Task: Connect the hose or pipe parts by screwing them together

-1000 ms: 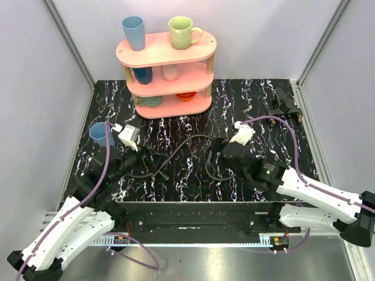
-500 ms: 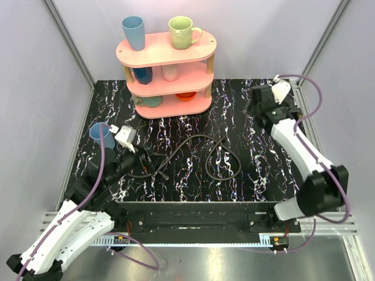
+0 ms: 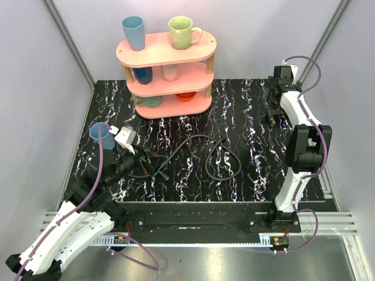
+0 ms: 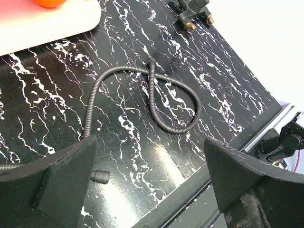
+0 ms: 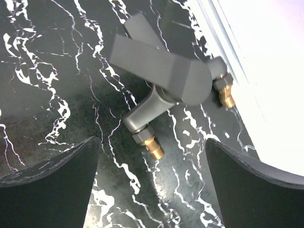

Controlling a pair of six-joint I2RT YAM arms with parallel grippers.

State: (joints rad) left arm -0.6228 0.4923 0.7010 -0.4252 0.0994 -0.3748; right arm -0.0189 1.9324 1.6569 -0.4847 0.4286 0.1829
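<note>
The black flexible hose (image 3: 220, 157) lies looped in the middle of the marbled table; in the left wrist view the hose (image 4: 159, 102) shows its loop, and one end (image 4: 99, 176) rests just inside the left finger. My left gripper (image 3: 153, 166) (image 4: 152, 190) is open over that end and holds nothing. At the back right lies a dark-grey fitting (image 3: 272, 115) (image 5: 159, 71) with brass threaded stubs (image 5: 154, 145). Directly above it hovers my right gripper (image 3: 272, 105) (image 5: 152, 185), open, with the fitting just ahead of its fingertips and untouched.
A pink three-tier shelf (image 3: 167, 70) with cups stands at the back centre. A blue cup (image 3: 99, 133) sits at the left edge beside my left wrist. The metal rail and white wall (image 5: 247, 57) run close along the fitting's right side.
My right arm has swung from the table's middle, near the hose loop, out to the back right corner above the fitting. The left arm has hardly moved.
</note>
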